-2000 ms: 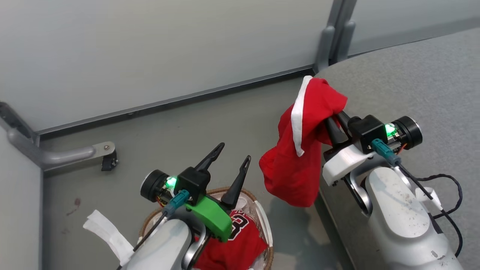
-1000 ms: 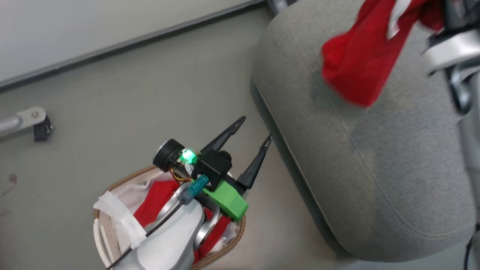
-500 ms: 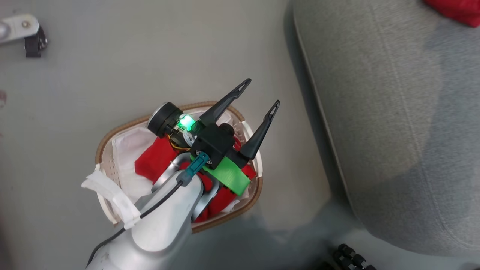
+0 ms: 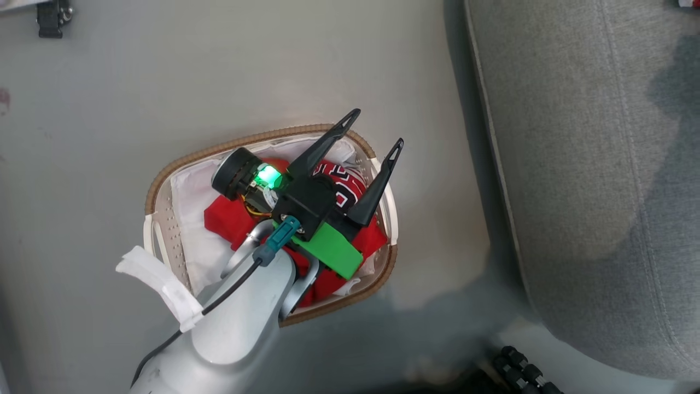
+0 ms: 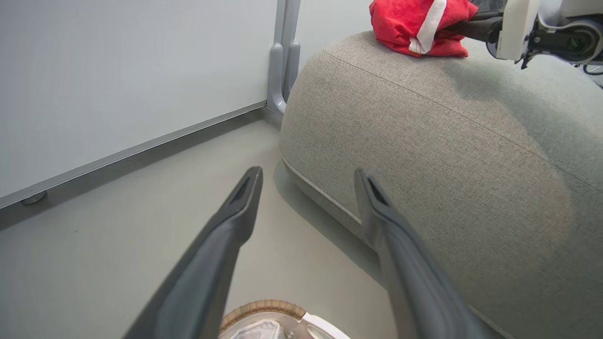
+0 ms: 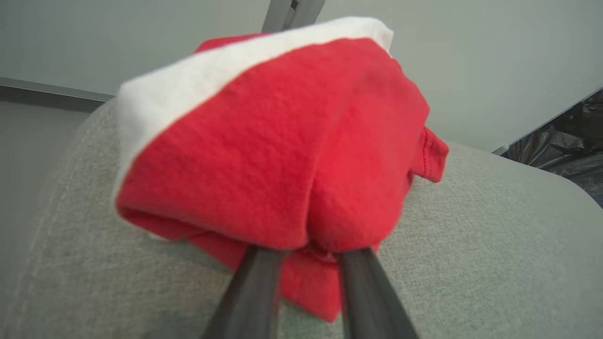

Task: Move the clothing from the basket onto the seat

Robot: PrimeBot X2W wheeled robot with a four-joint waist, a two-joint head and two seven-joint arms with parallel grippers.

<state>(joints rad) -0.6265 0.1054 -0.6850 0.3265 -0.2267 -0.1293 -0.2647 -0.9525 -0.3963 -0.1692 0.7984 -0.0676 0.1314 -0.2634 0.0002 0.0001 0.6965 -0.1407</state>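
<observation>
The left claw [image 4: 377,127] hung spread wide, its two long dark tapered fingers [image 4: 322,148] well apart and gripping nothing. Directly beneath it lay the jersey [image 4: 342,183], crumpled red cloth with part of a black, white-edged number showing between the fingers. The jersey sat inside the basket [image 4: 219,150], an oval of white perforated plastic with a brown woven rim, lined by a thin white liner [image 4: 191,219]. Under the basket, the smooth grey floor [image 4: 219,65] ran on beyond the claw's tips. The right claw [image 6: 311,254] had its fingers drawn close, the tips buried in cloth, opening to let go of the striped garment [image 6: 282,141], soft red fabric with a broad white band. That garment rested in a heap on the seat [image 6: 471,235] under and ahead of this claw, a large rounded cushion of coarse grey weave with a stitched seam along its edge.
</observation>
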